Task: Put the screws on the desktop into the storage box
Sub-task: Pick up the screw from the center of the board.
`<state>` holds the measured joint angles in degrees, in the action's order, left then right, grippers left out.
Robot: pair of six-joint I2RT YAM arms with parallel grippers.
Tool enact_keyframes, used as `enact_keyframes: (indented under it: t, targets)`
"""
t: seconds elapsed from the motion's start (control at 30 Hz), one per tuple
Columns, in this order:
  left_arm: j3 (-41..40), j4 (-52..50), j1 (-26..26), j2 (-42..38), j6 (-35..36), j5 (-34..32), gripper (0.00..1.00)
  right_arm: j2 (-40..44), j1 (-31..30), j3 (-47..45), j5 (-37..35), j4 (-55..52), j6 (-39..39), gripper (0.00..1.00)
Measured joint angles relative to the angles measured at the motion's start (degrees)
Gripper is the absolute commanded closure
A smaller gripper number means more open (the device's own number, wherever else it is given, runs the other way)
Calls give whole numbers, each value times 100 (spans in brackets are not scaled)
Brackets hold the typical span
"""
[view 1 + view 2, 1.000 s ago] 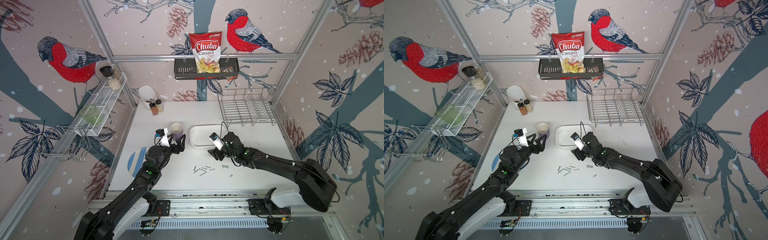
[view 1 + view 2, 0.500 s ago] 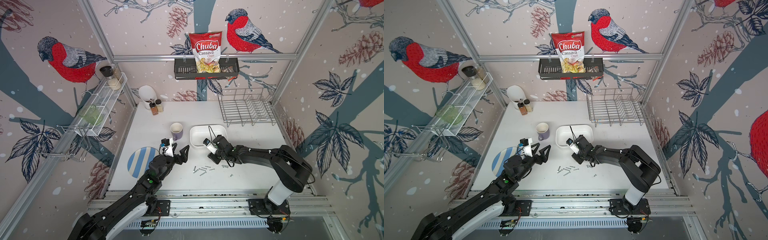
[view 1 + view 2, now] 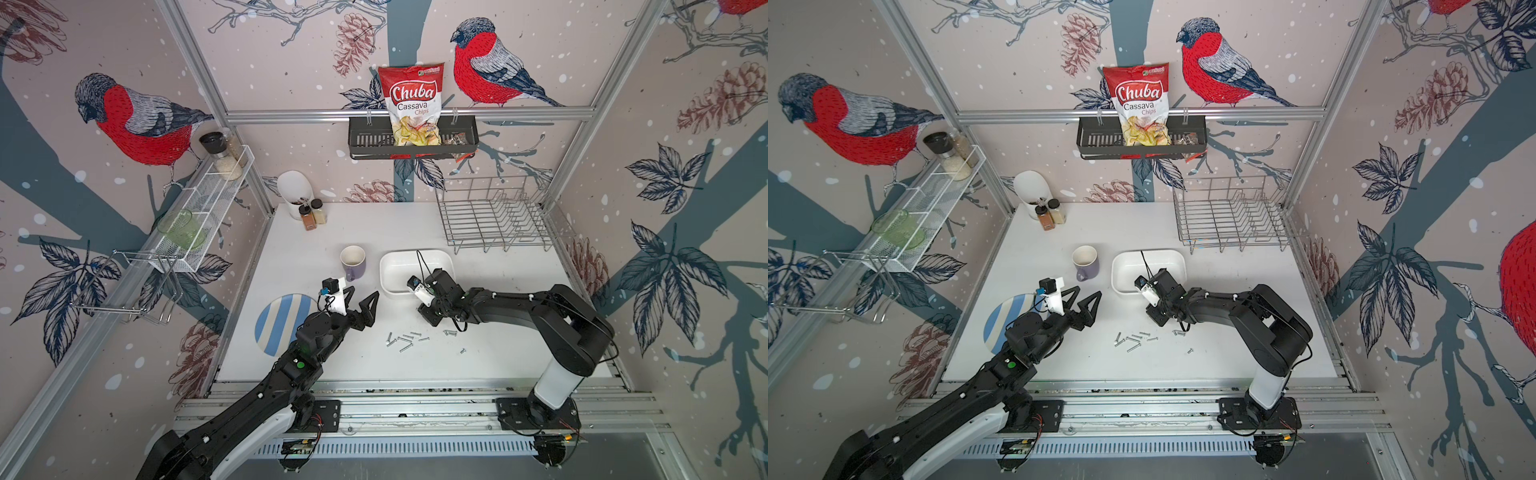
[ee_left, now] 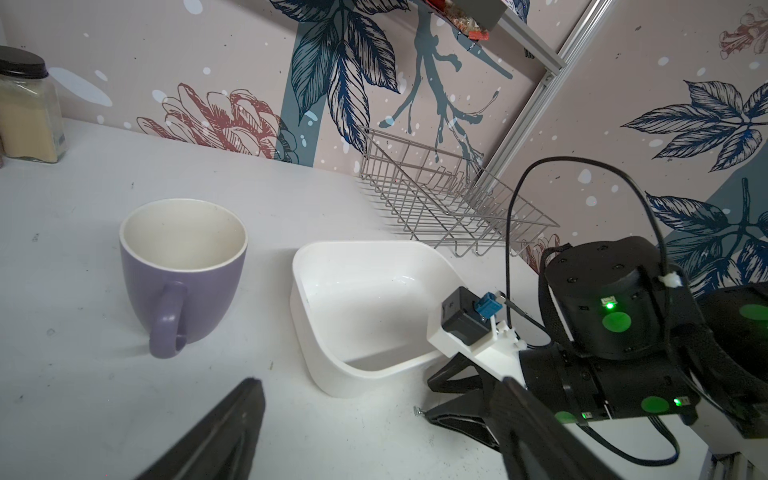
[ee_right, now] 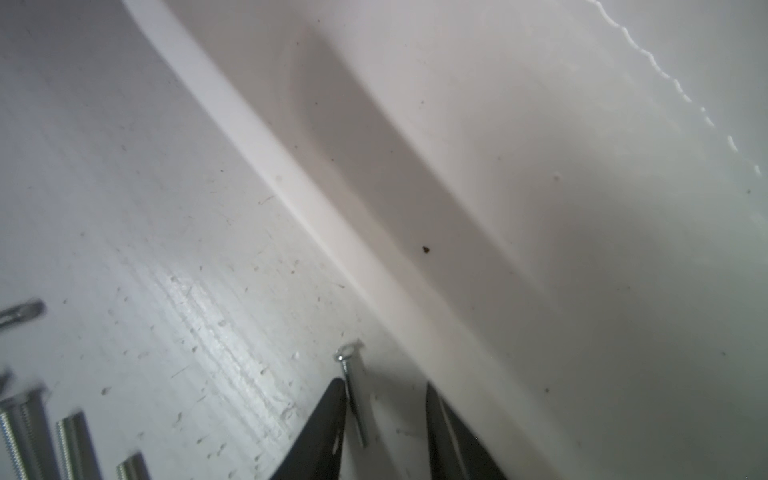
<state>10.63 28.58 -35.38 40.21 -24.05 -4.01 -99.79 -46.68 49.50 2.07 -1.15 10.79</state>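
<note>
Right fingers [image 5: 324, 436] straddle one screw [image 5: 354, 399], unclenched, beside the storage box [image 5: 498, 145]; left fingers [image 4: 224, 436] gape empty.

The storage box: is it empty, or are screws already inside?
Empty where visible: the storage box shows bare white floor in the left wrist view; the right arm hides one corner. The screws lie on the desktop.

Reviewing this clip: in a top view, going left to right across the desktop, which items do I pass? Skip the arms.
striped plate → purple mug → storage box → dish rack. The spice jars and screws are left out because they overlap others sideways.
</note>
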Motion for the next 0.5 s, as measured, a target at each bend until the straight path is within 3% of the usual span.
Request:
enact_keyframes:
  t: [0.2,0.5]
  targets:
    - [11,0,0,11,0,70,11,-52,-20,76,7,-63,0,74]
    - [11,0,0,9,-2,79,10,-195,-55,225,-94,-101,-4,95]
